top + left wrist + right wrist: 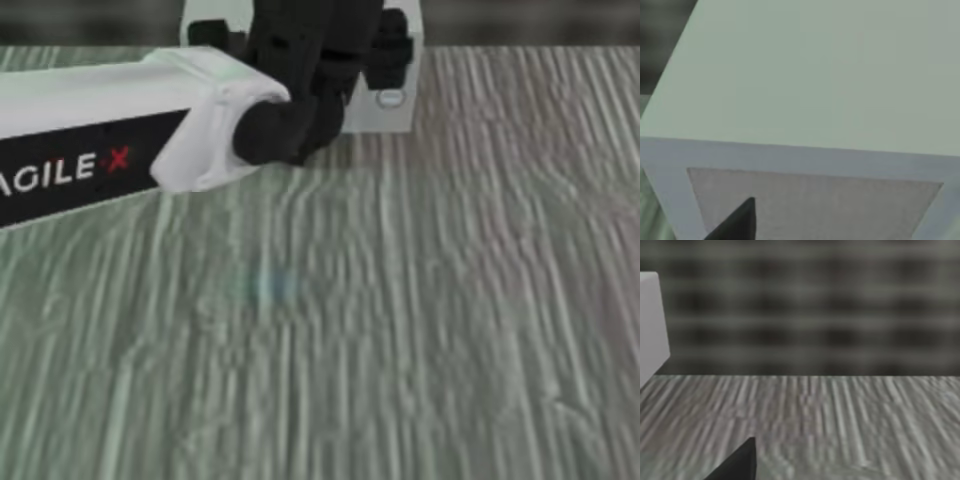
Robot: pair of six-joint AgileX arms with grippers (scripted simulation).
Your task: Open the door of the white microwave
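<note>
The white microwave (400,62) stands at the table's far edge, mostly covered in the top view by my left arm; one silver knob (390,98) shows on its front. My left gripper (325,55) hangs over its top front edge. The left wrist view looks down on the microwave's flat top (805,75) and the door (815,165) with its grey mesh window (830,210). One dark fingertip (742,222) sits in front of the mesh near the door's edge, with nothing gripped. The door lies flush with the front.
The striped grey-green table (350,330) spreads in front of the microwave. My right arm is outside the top view; its wrist view shows one fingertip (742,462) above the table, the microwave's side (650,325) and a dark checked wall (815,305).
</note>
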